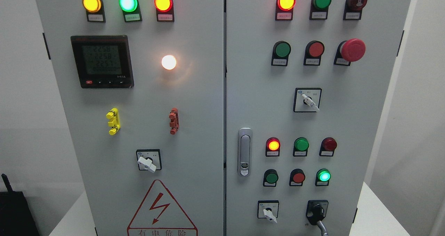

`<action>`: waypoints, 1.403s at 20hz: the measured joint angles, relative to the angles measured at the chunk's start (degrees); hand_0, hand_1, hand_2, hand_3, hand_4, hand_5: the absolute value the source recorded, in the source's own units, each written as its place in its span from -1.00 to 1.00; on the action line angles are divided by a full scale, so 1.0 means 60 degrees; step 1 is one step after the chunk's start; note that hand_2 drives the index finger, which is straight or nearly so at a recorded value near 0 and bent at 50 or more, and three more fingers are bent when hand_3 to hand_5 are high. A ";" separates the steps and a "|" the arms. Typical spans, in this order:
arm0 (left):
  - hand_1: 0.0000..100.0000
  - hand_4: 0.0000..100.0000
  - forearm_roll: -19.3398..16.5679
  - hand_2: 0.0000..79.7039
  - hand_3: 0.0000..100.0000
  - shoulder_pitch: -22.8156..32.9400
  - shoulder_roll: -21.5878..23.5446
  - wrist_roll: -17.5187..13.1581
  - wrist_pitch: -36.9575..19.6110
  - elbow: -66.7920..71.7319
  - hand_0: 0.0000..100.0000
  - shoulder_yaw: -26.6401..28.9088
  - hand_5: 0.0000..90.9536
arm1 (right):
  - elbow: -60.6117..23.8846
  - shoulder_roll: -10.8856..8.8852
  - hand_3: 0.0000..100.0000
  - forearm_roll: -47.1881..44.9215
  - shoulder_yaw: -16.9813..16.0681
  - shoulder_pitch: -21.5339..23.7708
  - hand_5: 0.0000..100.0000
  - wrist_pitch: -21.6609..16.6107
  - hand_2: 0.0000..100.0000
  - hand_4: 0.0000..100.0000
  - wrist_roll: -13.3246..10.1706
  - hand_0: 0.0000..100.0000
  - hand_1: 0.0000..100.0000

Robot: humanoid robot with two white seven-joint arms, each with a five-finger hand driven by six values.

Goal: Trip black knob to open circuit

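Observation:
A grey electrical cabinet with two doors fills the head view. The black knob [316, 211] sits on a black square plate at the lower right of the right door, its handle pointing down toward the right. A white-handled selector switch [268, 212] is just to its left. Neither of my hands nor arms shows anywhere in the frame.
The right door carries lit and unlit indicator lamps, push buttons, a red emergency stop [352, 50], another selector [308, 100] and a metal door latch [244, 152]. On the left door are a meter [102, 61], a white lamp, yellow and red lugs, a selector [147, 162] and a warning triangle.

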 measured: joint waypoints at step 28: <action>-0.22 -1.00 0.0000 -1.00 -1.00 0.0000 0.0000 0.0000 0.0000 0.0000 -0.76 0.0000 -1.00 | 0.0000 -0.0138 1.00 -0.0006 0.0003 -0.0001 0.82 0.0002 -1.00 0.96 -0.0011 0.30 0.48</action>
